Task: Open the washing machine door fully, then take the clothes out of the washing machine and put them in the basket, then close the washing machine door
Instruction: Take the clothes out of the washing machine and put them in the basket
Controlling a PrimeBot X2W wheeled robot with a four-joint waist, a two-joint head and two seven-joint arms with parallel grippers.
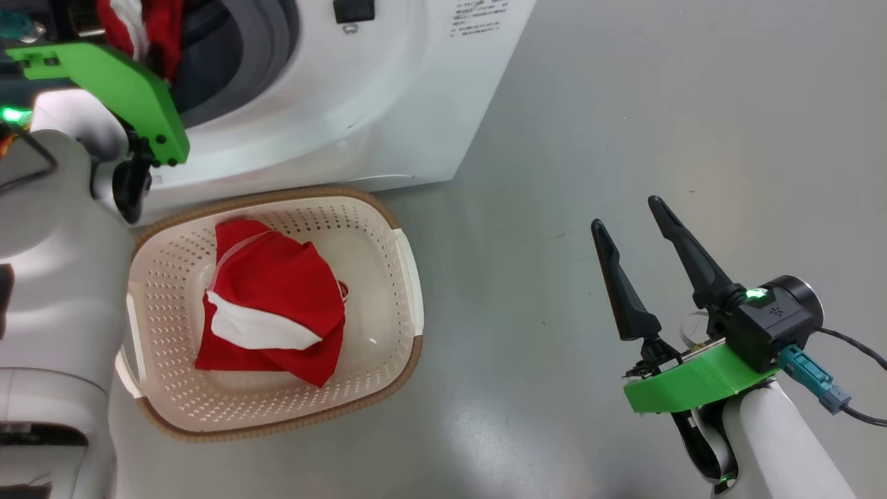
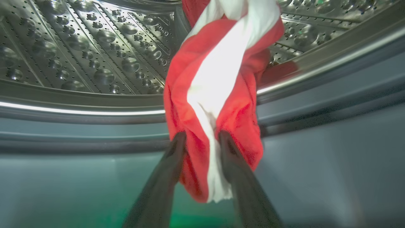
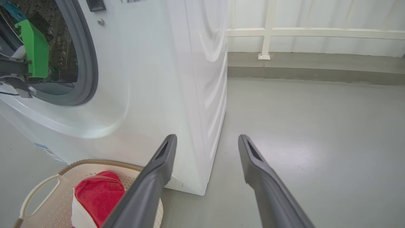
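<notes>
Grey, faintly glossy floor [image 1: 624, 104] carries the whole scene. At far left, the left gripper [image 2: 201, 137] reaches into the mouth of the washing machine [image 1: 388, 104]. Its two dark fingers [image 2: 172, 164] are drawn in on either side of a red-and-white garment [image 2: 218, 79] and press a bunched fold of it between them, the jaws held part-way apart by the cloth. The garment is bright red with a broad white stripe down its middle. It stretches from the fingertips across the grey rubber gasket [image 2: 332, 95] towards the perforated steel drum [image 2: 95, 47]. Just in front of the white machine, the basket [image 1: 378, 277] stands on the floor, cream-white with perforated sides and a brown woven-look rim. A folded red garment [image 1: 277, 284] with a white panel lies on the basket floor. At right, well apart from the basket and the machine, the right gripper [image 1: 625, 213] hovers above bare floor. Its jaws are spread wide and empty, touching nothing.
</notes>
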